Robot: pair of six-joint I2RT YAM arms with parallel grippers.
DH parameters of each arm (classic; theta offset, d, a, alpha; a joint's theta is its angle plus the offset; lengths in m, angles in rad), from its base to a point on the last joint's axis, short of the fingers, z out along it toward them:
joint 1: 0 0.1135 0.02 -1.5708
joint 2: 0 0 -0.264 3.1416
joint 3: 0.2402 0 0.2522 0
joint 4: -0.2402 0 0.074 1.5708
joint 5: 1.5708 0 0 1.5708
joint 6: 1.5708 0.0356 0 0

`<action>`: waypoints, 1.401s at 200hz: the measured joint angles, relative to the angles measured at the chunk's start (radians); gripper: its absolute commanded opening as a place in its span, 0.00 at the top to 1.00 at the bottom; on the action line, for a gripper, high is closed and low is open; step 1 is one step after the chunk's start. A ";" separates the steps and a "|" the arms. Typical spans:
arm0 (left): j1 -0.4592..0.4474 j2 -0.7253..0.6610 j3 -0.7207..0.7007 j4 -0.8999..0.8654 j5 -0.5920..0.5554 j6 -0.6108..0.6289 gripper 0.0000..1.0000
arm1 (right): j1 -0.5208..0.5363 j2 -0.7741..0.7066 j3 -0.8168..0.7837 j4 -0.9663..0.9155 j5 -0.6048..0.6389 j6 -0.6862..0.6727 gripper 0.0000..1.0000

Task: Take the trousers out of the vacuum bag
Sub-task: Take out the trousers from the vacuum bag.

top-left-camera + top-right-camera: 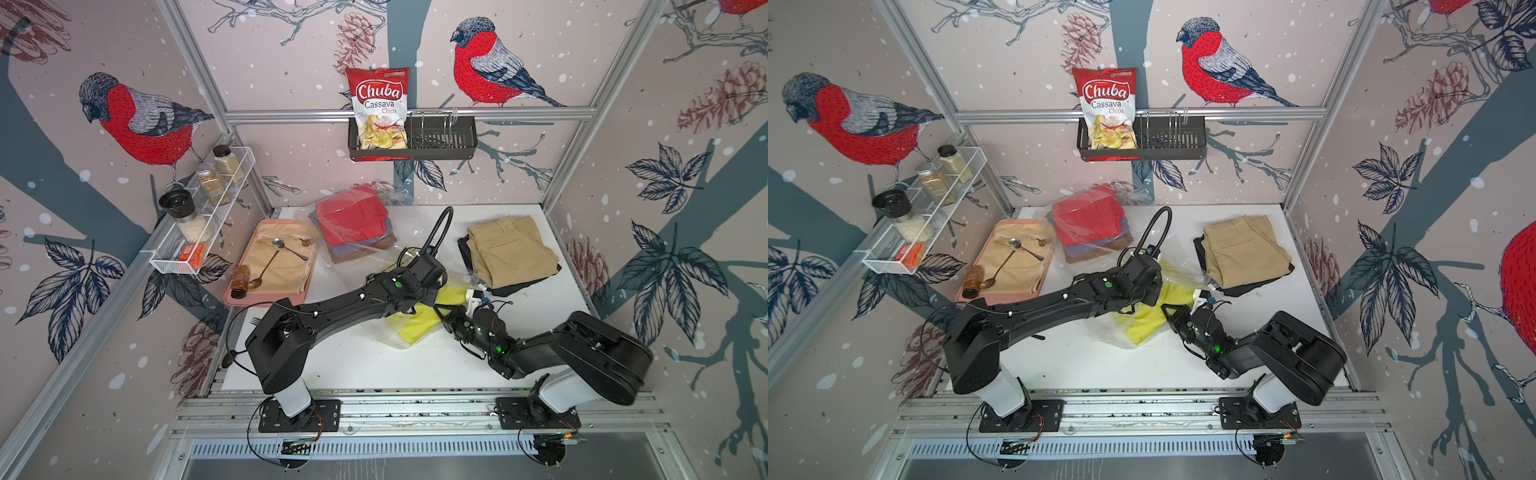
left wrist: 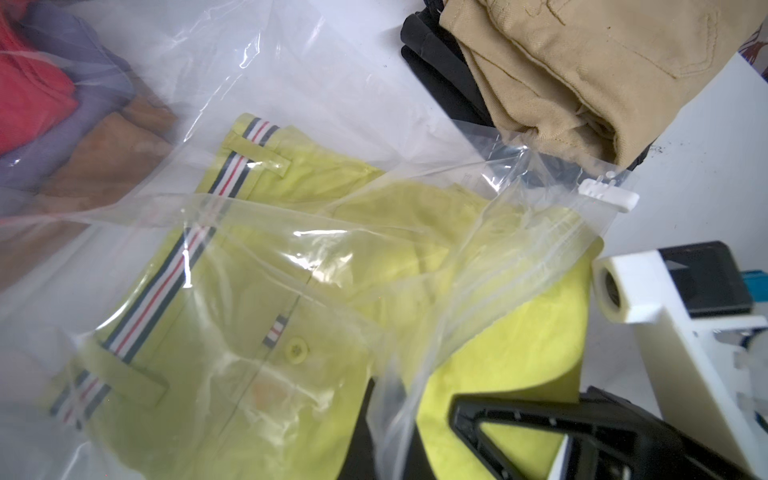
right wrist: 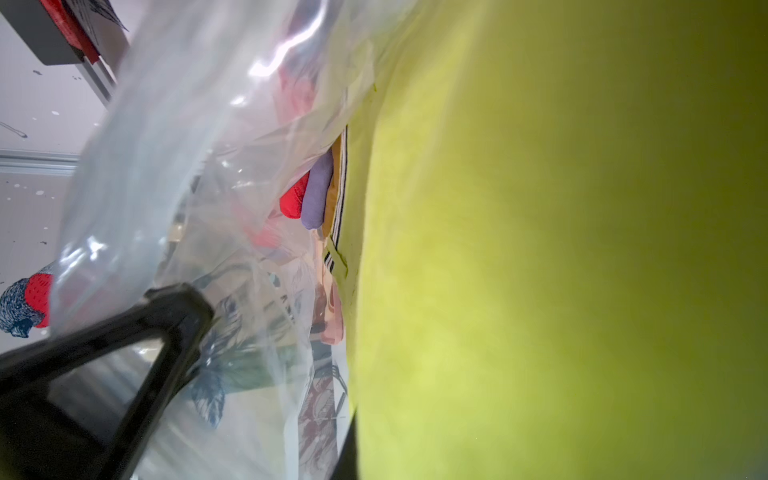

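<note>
Possibly film pinched too: right fingers (image 1: 441,310) closed on yellow trousers (image 1: 419,325), left fingers (image 2: 361,432) clamping vacuum bag (image 2: 316,75); pull may drag whole bag.

The chips packet (image 1: 378,104) (standing in the black wall basket (image 1: 449,150)) reads "Chuba Cassava Chips".

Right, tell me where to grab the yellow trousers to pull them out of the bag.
Grip the bare end of the yellow trousers that sticks out past the open zip edge of the bag. Come from that open mouth side: the waistband end lies deeper in, under the plastic.
</note>
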 measured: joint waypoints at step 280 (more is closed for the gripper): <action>0.077 0.065 -0.166 0.182 0.111 -0.055 1.00 | 0.107 -0.983 0.493 -1.465 0.296 -0.450 1.00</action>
